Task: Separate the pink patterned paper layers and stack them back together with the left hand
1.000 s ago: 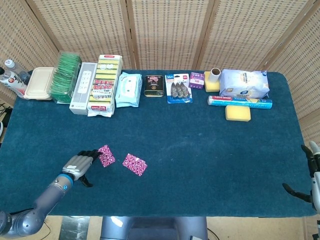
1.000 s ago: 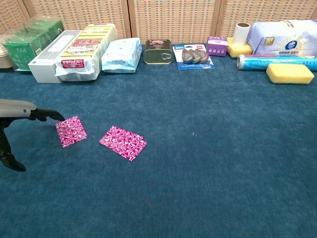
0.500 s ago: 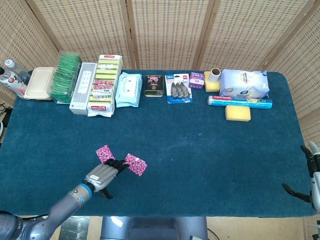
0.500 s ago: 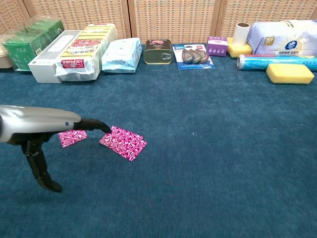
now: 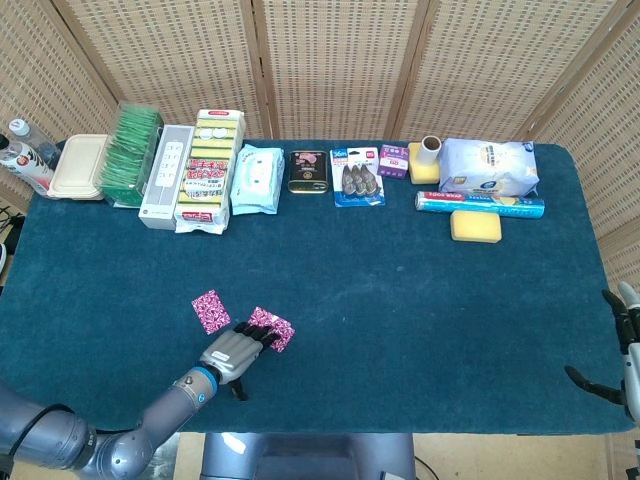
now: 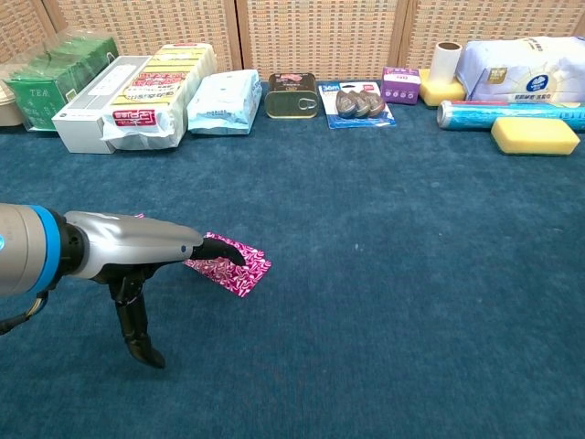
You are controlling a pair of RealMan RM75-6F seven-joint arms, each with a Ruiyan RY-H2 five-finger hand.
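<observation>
Two pink patterned paper pieces lie flat and apart on the blue cloth. The smaller piece point(image 5: 210, 311) sits to the left; in the chest view my left arm hides nearly all of it. The larger piece point(image 5: 274, 327) point(image 6: 234, 269) lies to its right. My left hand point(image 5: 238, 347) point(image 6: 151, 253) reaches over the near left corner of the larger piece, fingers stretched onto its edge, thumb hanging down apart, nothing held. My right hand point(image 5: 622, 350) shows only at the head view's right edge, off the table, fingers spread and empty.
Along the table's far edge stand green tea packs point(image 5: 128, 155), a white box point(image 5: 165, 175), sponge packs point(image 5: 210, 168), wipes point(image 5: 256, 178), a tin point(image 5: 308, 171), a blister pack point(image 5: 357, 177), a foil roll point(image 5: 480, 204) and a yellow sponge point(image 5: 475, 227).
My left hand has left the smaller paper and swept right, now lying over the near corner of the larger one. Both papers stay on the cloth. The right hand has not moved.
</observation>
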